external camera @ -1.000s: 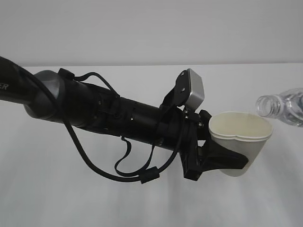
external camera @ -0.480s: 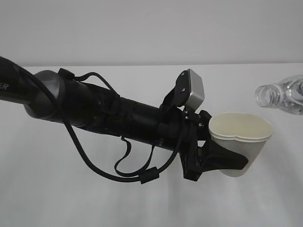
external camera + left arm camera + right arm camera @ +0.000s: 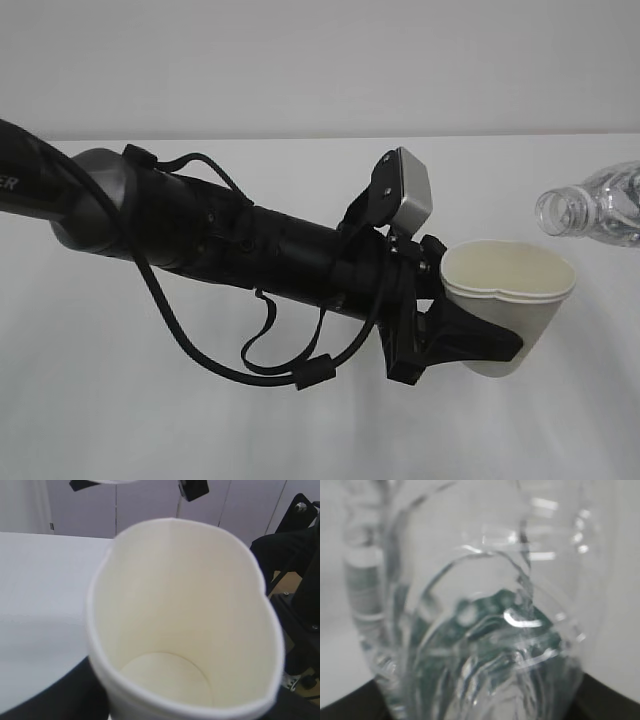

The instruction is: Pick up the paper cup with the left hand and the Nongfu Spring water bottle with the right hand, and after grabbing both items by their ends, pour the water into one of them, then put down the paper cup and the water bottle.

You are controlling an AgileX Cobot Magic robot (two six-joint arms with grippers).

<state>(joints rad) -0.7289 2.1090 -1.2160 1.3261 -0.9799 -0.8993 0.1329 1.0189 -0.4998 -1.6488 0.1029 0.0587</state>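
left pincer (image 3: 470, 345): pinching cup (image 3: 508, 305) low on its wall, rim squashed, held above table (image 3: 120, 400) | right pincer (image 3: 480, 712): pinching bottle (image 3: 595, 205), tilted, mouth just beside cup rim, upper right

Most of the Nongfu Spring water bottle (image 3: 598, 203) is cut off by the exterior view's right edge, only the neck showing. Up close it's blurred, so any water can't be made out. The paper cup (image 3: 185, 625) bottom is in view.
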